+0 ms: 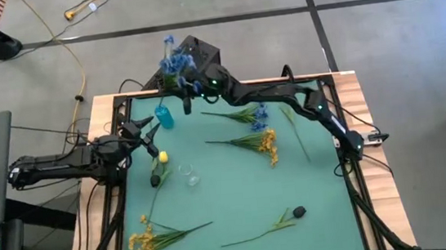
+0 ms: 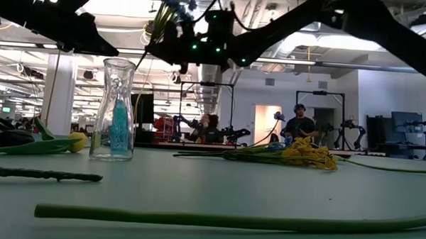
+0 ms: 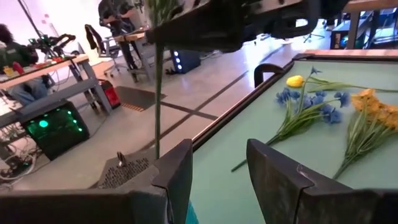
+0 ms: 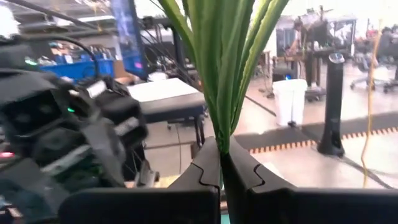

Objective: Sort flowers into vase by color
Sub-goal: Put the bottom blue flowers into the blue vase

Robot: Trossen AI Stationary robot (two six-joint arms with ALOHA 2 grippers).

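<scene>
My right gripper reaches over the table's far-left part and is shut on a blue blossom spray, held above a small blue vase. The spray's thin stalk hangs down in front of my left gripper. That gripper is open beside the blue vase, coming from the table's left. A clear glass vase stands upright nearer the middle. Another blue spray and a yellow spray lie flat at the centre. A yellow bud stem lies left of the clear vase. My right gripper pinches the blue spray between its two fingers at the bunched green leaves and stalks, below the blossoms. The spray is lifted clear and roughly upright, with blossoms above the fingers and the stalk end hanging below.
A second yellow spray lies at the near-left corner. A stem with a dark bud lies near the front edge, and a bare green stalk lies to the right. Black frame rails edge the green mat. People and benches show beyond the table.
</scene>
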